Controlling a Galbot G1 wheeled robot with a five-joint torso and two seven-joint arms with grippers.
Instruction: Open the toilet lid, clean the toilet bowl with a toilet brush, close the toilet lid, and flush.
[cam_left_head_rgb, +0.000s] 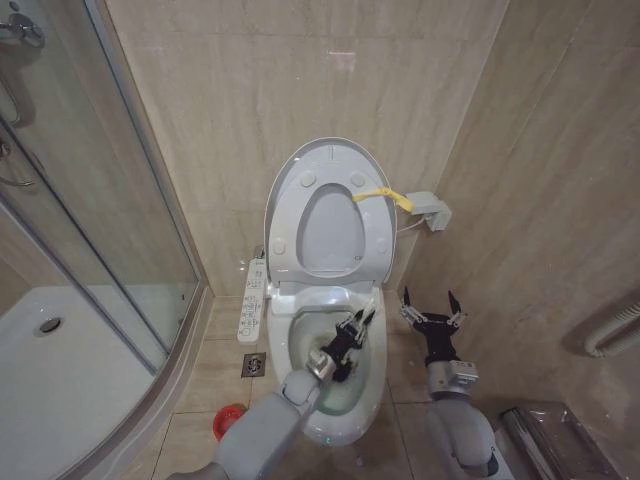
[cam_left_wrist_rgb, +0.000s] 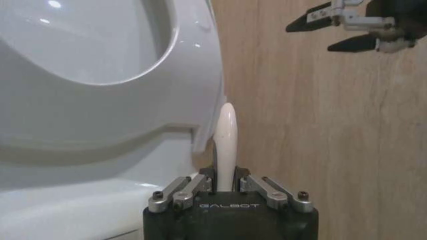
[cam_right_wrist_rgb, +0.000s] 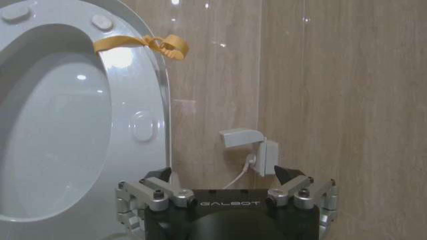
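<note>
Gripping toilet brush (cam_left_wrist_rgb: 225, 145), left gripper (cam_left_head_rgb: 353, 327).

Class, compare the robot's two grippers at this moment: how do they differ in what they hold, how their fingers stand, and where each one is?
The left gripper is shut on the toilet brush by its white handle; the right gripper holds nothing. The left gripper's fingers are closed together, while the right gripper's are spread open. The left gripper is over the toilet bowl; the right gripper hangs beside the bowl, near the wall. Both are the same dark two-fingered make.
</note>
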